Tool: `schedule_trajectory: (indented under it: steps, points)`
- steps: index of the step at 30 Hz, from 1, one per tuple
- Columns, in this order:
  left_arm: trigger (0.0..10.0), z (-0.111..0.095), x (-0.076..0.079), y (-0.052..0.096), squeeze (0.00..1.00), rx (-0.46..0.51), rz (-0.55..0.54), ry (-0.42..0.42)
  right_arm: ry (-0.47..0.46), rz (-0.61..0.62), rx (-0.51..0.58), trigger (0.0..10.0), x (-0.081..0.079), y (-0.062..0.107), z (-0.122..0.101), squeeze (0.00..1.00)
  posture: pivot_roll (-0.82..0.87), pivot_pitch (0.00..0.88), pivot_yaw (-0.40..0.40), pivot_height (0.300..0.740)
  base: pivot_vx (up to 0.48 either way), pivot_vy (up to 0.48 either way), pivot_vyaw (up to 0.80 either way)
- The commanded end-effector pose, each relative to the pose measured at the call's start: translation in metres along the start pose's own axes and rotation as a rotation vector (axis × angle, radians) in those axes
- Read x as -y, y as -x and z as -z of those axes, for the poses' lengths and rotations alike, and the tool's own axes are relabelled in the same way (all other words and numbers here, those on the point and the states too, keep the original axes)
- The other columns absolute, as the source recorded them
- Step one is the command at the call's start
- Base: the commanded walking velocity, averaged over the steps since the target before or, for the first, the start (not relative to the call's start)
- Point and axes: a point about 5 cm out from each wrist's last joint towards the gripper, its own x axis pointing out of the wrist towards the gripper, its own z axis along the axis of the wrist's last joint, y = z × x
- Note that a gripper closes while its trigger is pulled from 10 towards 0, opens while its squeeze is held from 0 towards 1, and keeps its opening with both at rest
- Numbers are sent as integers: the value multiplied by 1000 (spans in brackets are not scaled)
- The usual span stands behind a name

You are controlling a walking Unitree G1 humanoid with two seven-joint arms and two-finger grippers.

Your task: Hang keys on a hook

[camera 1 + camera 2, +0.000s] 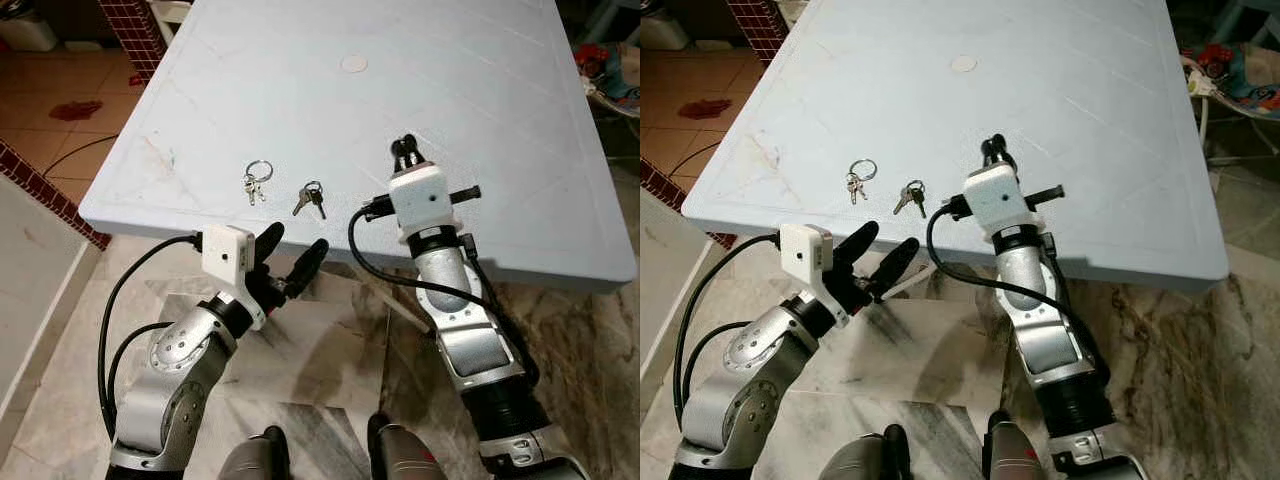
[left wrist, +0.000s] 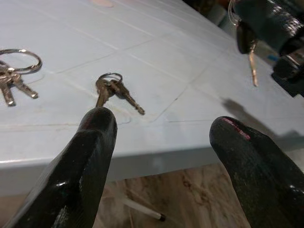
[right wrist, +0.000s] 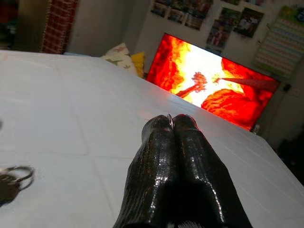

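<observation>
Two key sets lie near the front edge of the pale blue table [image 1: 480, 90]: one with a large ring [image 1: 257, 181] and a smaller bunch [image 1: 311, 197] to its right. My left gripper [image 1: 295, 242] hovers open just above and in front of the table edge, pointing at the smaller bunch [image 2: 114, 90]. Over the table, right of both sets, my right gripper [image 1: 405, 150] is shut on a third key set. Its ring [image 3: 169, 117] peeks out between the fingertips, and a key [image 2: 252, 64] dangles beneath them.
A round white cap [image 1: 354, 64] sits in the table's middle. Red brick walling [image 1: 45, 195] and tiled floor lie to the left, clutter [image 1: 610, 70] at the far right. A white table leg stands on the marble floor under the table. A glowing screen [image 3: 213, 90] stands beyond the far end.
</observation>
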Motion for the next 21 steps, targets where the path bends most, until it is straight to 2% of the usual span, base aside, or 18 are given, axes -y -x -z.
schedule_trajectory:
  steps: [1, 3, 6, 9, 10, 12, 16, 21]
  points:
    - [10000, 5, -4, 4, 0, -15, -25, -5, -16, -5, -12, 10000, 0, 5, 2, 0, 3, 238, 73, 740, 0, 0, 0]
    - [10000, 6, -3, 4, 0, -19, -27, 1, -23, 14, -74, 10000, 5, 9, 14, 0, 4, 235, 72, 740, 0, 0, 0]
    - [10000, 8, -4, 5, 0, -24, -29, 0, -76, 120, -230, 10000, 21, 20, 38, 0, 7, 234, 76, 740, 0, 0, 0]
    - [10000, 9, -5, 6, 0, -27, -30, -1, -97, 183, -309, 10000, 35, 33, 54, 0, 5, 234, 87, 740, 0, 0, 0]
    - [10000, 9, -5, 6, 0, -27, -30, -1, -97, 183, -309, 10000, 35, 33, 54, 0, 5, 234, 87, 740, 0, 0, 0]
    - [10000, 10, -6, 5, 0, -31, -28, -1, -108, 187, -308, 10000, 38, 37, 56, 1000, 2, 235, 93, 740, 0, 0, 0]
    - [10000, 10, -6, 4, 0, -37, -14, -5, -126, 192, -305, 10000, 40, 35, 55, 1000, -4, 234, 100, 740, 0, 0, 0]
    - [10000, 10, -6, 2, 0, -37, -10, -6, -150, 148, -265, 10000, 36, 26, 47, 1000, -7, 233, 105, 740, 0, 0, 0]
